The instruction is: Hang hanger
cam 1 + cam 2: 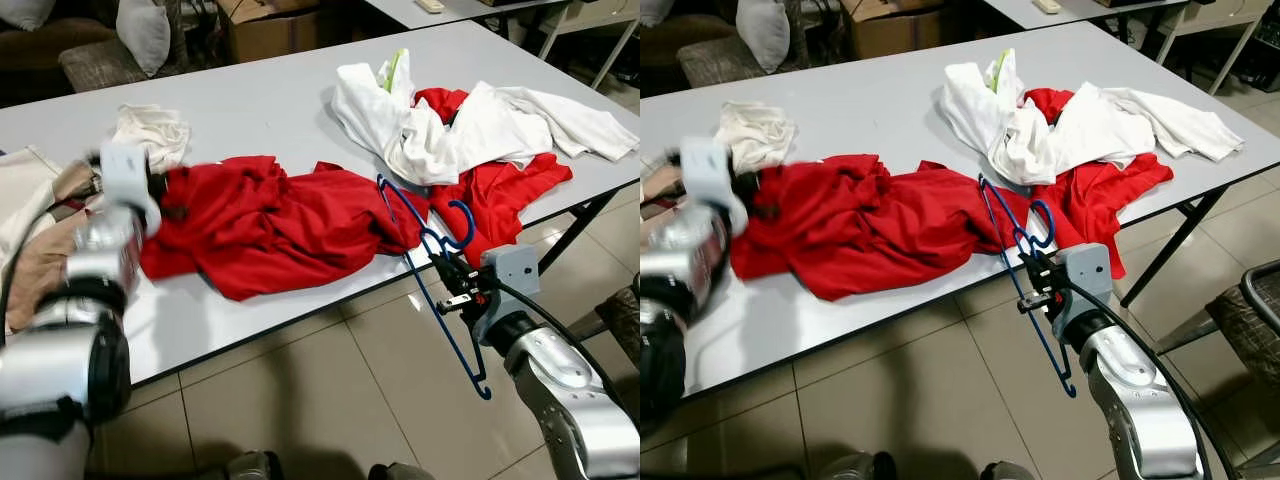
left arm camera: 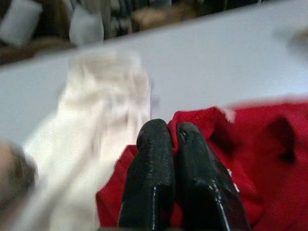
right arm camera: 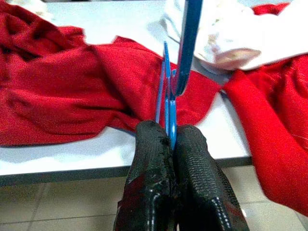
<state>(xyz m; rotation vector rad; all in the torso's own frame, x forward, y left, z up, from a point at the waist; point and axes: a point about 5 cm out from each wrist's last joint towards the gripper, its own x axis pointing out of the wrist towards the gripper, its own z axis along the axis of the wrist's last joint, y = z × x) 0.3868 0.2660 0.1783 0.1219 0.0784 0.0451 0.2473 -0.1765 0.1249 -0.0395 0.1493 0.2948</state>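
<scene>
A blue wire hanger [image 1: 441,312] hangs tilted past the table's front edge, its upper end lying on a crumpled red shirt [image 1: 260,220] on the grey table [image 1: 250,100]. My right gripper [image 3: 169,127] is shut on the hanger's wire just below its hook [image 1: 461,226], in front of the table edge. My left gripper [image 1: 163,190], blurred, is at the shirt's left end; in the left wrist view its fingers [image 2: 150,144] are pressed together at a raised fold of red cloth [image 2: 202,125].
White garments [image 1: 440,125] and a second red one [image 1: 510,190] are piled at the table's right. Cream cloth [image 1: 150,130] and beige clothes [image 1: 40,250] lie at the left. A table leg [image 1: 575,230] and a chair [image 1: 620,320] stand to the right on the tiled floor.
</scene>
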